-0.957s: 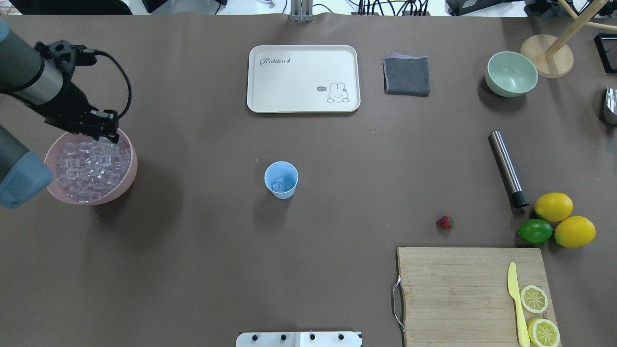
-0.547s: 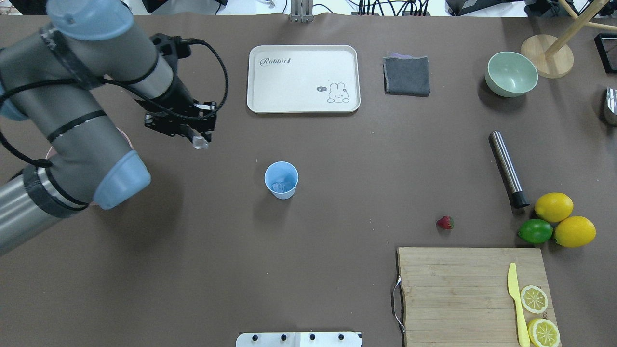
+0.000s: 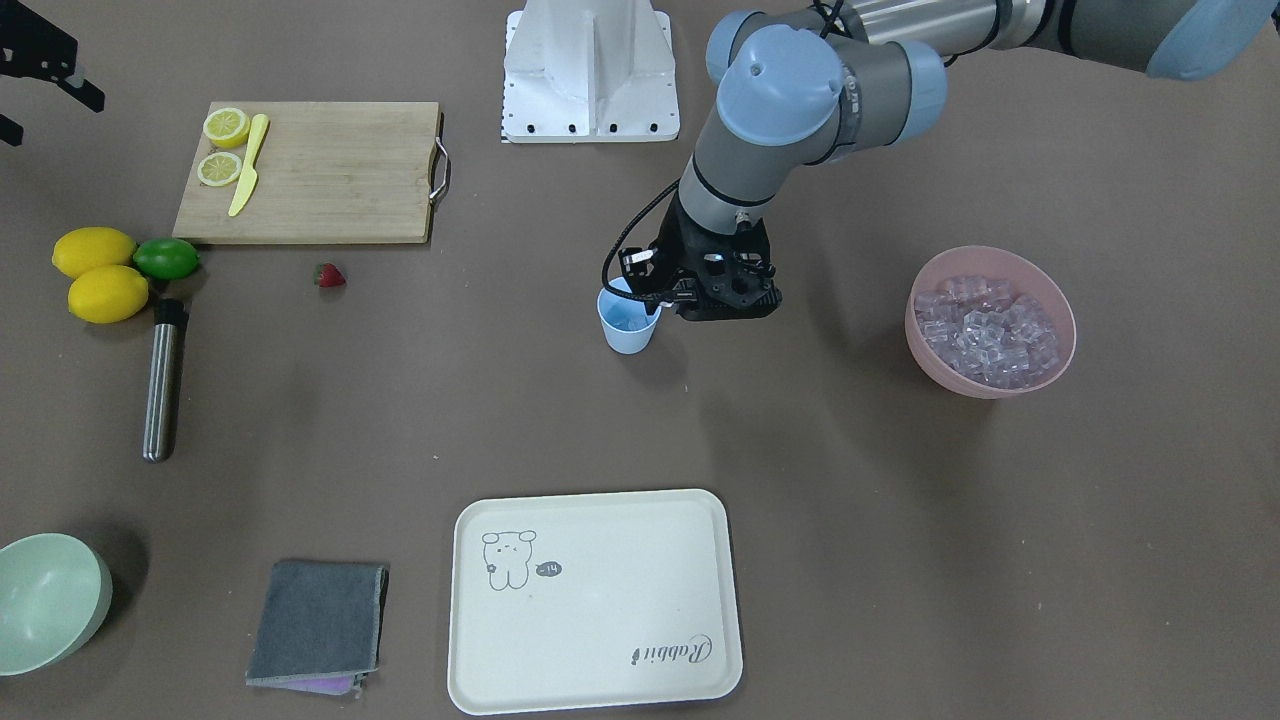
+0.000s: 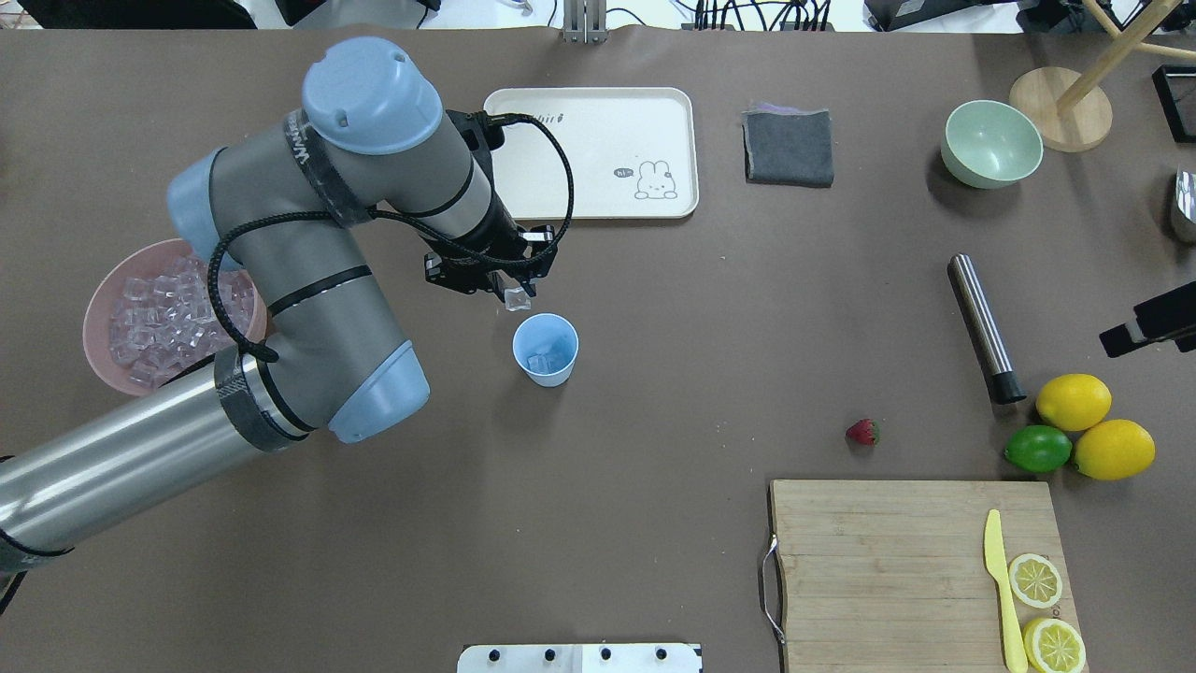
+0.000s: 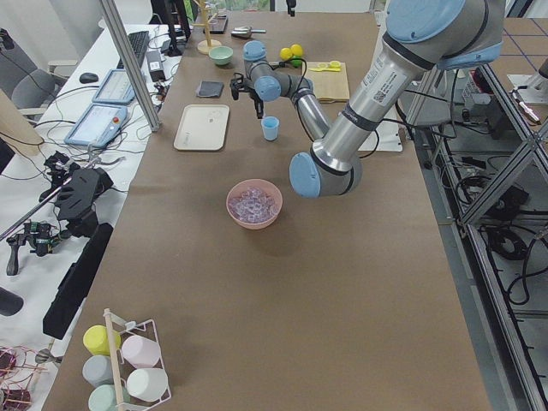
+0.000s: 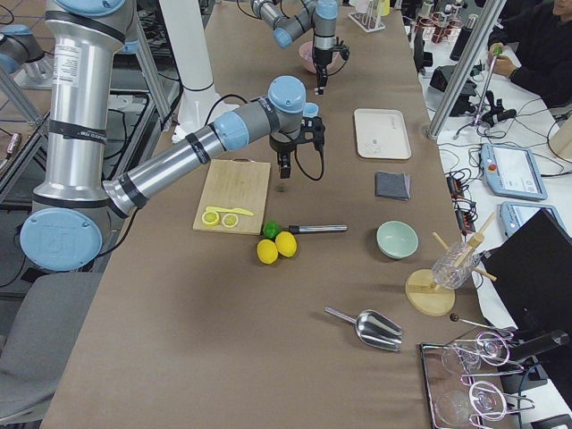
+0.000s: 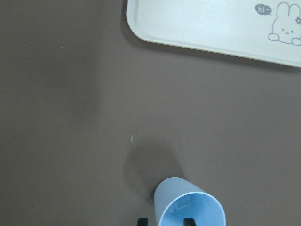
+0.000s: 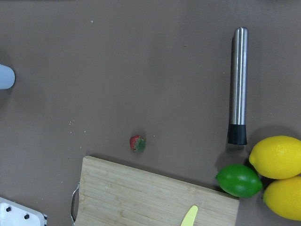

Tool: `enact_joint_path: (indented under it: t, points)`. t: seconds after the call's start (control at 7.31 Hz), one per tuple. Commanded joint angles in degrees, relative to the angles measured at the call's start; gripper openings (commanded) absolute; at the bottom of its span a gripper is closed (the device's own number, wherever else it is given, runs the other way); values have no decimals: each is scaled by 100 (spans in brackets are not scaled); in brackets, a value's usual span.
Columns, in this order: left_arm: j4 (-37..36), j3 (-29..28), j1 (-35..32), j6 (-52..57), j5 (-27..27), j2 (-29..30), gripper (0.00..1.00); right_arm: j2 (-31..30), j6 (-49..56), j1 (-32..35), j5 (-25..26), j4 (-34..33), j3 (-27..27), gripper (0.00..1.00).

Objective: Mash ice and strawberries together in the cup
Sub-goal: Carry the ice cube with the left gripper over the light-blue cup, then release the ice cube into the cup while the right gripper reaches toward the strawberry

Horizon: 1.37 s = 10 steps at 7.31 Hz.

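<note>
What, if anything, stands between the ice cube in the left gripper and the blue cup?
Nothing visible does. The left gripper holds the ice cube in its fingers, just beside the rim of the cup. The cup stands upright with its mouth uncovered.

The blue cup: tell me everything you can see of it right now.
The cup is small, light-blue, plain, plastic-looking, handleless, tapering to its base. It stands upright on the brown table, mouth open, with clear ice at its bottom. Only the table touches it outside; the left pincer, holding an ice cube, hangs just beyond its rim.
</note>
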State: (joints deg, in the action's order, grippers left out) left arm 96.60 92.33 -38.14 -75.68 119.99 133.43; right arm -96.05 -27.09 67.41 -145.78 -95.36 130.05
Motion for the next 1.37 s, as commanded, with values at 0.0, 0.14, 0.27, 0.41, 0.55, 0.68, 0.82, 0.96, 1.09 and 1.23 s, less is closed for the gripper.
enact_joint_path:
  t: [0.0,0.14,0.27,0.41,0.55,0.68,0.82,0.96,1.09,1.23]
  points:
    - [280,-207,227,-87,-229,34,0,446,-200,-561,304,8,-356,100]
    - [272,-189,298,-87,-230,26,19,447,-209,-737,418,8,-384,100]
    - [280,-181,342,-209,-239,34,65,456,-322,-869,445,17,-410,100]
    - [315,-172,351,-280,-230,52,97,447,-332,-1001,559,17,-428,100]
    - [316,-146,334,-280,-230,69,98,517,-332,-1246,751,17,-480,100]
    - [263,20,194,-254,-213,61,98,639,-393,-1370,823,17,-594,100]
    - [237,204,19,-228,-178,-35,98,875,-933,-1658,1050,17,-717,100]
    - [228,424,-44,-132,-177,-271,98,1139,-1373,-2140,1496,26,-814,100]
    - [228,574,-62,-61,-177,-447,98,1385,-1482,-2397,1692,69,-1119,99]
    - [193,715,-105,122,-73,-641,98,1387,-1535,-2626,2120,583,-1566,99]
